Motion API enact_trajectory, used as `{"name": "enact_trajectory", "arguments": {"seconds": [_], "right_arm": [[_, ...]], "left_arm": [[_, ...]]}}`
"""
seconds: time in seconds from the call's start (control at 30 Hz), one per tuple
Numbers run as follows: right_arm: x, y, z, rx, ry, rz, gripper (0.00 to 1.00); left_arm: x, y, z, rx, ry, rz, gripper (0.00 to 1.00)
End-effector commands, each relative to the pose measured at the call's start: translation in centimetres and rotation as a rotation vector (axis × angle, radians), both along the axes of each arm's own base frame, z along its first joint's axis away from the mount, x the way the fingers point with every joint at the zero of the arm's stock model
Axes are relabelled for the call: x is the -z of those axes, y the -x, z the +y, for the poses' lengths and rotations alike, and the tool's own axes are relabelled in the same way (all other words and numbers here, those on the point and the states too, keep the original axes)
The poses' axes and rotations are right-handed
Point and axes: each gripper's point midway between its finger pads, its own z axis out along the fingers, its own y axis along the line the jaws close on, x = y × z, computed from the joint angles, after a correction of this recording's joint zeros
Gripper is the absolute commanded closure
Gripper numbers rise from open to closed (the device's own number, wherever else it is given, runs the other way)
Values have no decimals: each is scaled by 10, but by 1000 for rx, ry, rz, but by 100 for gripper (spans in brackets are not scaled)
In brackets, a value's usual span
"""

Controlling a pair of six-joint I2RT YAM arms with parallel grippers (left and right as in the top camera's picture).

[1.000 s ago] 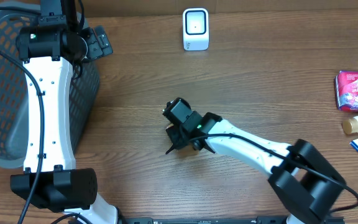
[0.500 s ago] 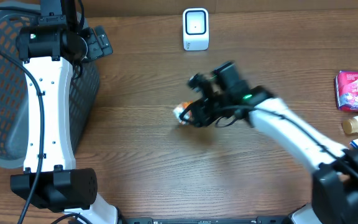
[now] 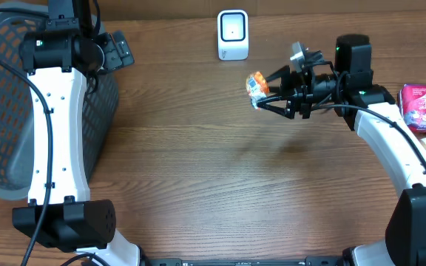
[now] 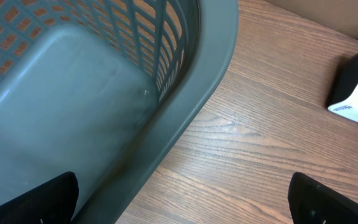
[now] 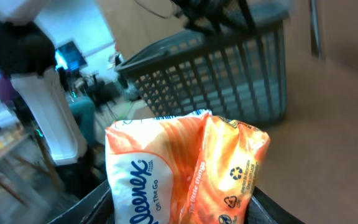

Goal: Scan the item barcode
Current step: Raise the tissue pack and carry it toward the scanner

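Two arms are at the wooden counter (image 3: 198, 192). The right pincer (image 3: 263, 91) is closed partway on a small orange-and-white tissue pack (image 3: 256, 85), one finger on each side. It holds the pack off the counter, near the white scanner (image 3: 233, 34) and to that unit's right, with a clear gap between them. In the right wrist view the pack (image 5: 179, 174) shows the "Kleenex On The Go" print and a recycling mark; no barcode can be made out on this face. The dark fingers (image 5: 86, 205) flank its lower edges.

The left pincer (image 3: 118, 49) stands wide apart and holds nothing. It is positioned over the right rim of the grey mesh basket (image 4: 191, 112), at the counter's left end. A purple-and-pink packet (image 3: 424, 107) and a tan-capped bottle (image 3: 424, 148) lie at the counter's right edge, well apart from the pack.
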Motion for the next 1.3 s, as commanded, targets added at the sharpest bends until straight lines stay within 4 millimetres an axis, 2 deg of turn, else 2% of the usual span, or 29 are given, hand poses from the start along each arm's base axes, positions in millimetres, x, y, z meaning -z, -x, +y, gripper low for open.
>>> {"name": "enact_trajectory", "arguments": {"seconds": [0.0, 0.17, 0.3, 0.43, 0.63, 0.7, 1.27], "right_arm": [[-32, 15, 2, -96, -70, -205, 50], [-49, 11, 3, -100, -93, -444, 50], [-65, 11, 3, -102, -94, -489, 50], [-71, 12, 3, -103, -98, -540, 50], [-72, 12, 3, -103, -99, -548, 48], [-72, 12, 3, -103, -99, -548, 44], [-72, 12, 3, -102, -94, -507, 44]], "left_arm": [[5, -1, -1, 5, 4, 14, 0], [5, -1, -1, 4, 4, 14, 0], [5, -1, -1, 4, 4, 14, 0], [5, -1, -1, 5, 4, 14, 0], [5, -1, -1, 5, 4, 14, 0], [5, -1, -1, 4, 4, 14, 0], [5, -1, -1, 5, 5, 14, 0]]}}
